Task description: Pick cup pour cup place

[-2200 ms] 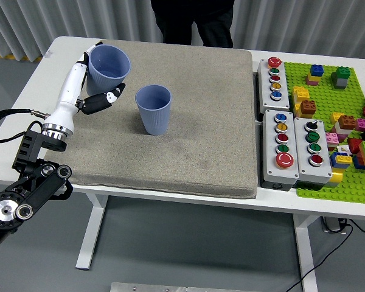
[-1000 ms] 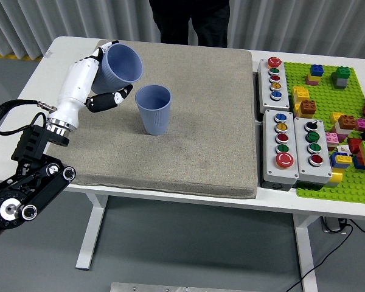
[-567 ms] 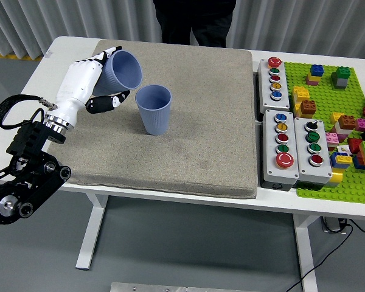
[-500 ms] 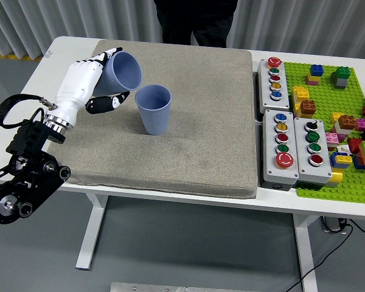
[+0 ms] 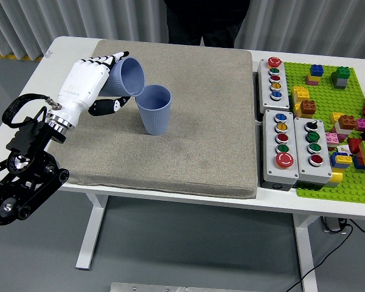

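At upper left of the frame, the robot's left hand (image 5: 90, 85) wraps its fingers around a blue cup (image 5: 126, 76), tipped on its side with the mouth facing right and down. Its lip hangs just above the left rim of a second blue cup (image 5: 154, 109), upright on the grey mat (image 5: 194, 140) covering the bench (image 5: 55, 52). The pour appears under way. The right hand is unseen.

Left hand (image 5: 92, 84): white shell, black fingertips and black thumb, silver wrist ring. Forearm (image 5: 25, 176) black, blocky, with round silver joint bolts and a black cable loop (image 5: 21, 104) near the wrist. Person (image 5: 207, 21) at far side wears dark clothing.
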Robot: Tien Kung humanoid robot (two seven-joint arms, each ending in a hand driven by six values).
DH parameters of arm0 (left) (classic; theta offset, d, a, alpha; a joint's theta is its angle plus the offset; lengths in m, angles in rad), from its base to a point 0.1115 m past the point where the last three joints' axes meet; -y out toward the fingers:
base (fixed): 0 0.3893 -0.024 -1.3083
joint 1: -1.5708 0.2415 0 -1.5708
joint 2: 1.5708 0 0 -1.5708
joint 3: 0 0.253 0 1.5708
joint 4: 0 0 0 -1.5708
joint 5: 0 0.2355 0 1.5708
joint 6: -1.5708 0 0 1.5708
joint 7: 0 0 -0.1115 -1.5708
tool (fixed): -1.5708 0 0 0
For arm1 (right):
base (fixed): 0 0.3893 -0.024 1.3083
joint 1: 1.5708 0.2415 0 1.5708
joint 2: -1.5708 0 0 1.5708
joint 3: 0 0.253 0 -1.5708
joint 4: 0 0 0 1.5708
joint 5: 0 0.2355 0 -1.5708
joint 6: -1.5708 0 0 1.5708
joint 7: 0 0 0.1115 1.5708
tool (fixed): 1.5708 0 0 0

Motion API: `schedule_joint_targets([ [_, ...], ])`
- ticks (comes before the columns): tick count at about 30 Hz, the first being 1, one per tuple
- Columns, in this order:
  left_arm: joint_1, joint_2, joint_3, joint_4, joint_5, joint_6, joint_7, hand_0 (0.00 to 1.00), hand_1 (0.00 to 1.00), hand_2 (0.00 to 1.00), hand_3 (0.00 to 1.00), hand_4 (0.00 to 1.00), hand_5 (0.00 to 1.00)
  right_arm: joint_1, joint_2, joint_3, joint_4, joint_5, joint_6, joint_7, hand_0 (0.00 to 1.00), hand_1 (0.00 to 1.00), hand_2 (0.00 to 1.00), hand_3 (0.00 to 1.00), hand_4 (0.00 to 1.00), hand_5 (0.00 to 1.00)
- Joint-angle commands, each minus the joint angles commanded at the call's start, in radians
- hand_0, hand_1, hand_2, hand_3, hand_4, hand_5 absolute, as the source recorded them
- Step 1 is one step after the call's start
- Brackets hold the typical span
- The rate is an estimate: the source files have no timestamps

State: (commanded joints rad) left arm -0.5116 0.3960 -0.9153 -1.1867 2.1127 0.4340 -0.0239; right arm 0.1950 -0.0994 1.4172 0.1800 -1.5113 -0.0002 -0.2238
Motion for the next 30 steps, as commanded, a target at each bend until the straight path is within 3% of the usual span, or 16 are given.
schedule_joint_targets([
  [11, -0.041, 0.027, 0.059, 0.013, 0.050, 0.011, 0.037, 0.535, 0.579, 0.619, 0.639, 0.593, 0.143, 0.003, -0.002, -0.003, 0.000, 0.007, -0.002, 0.001, 0.694, 0.678, 0.608, 0.595, 0.002, 0.116],
  [30, -0.072, 0.060, 0.112, 0.012, 0.109, 0.031, 0.063, 0.542, 0.579, 0.614, 0.630, 0.575, 0.132, 0.004, -0.002, -0.008, 0.000, 0.014, -0.003, 0.000, 0.693, 0.678, 0.607, 0.594, 0.002, 0.116],
])
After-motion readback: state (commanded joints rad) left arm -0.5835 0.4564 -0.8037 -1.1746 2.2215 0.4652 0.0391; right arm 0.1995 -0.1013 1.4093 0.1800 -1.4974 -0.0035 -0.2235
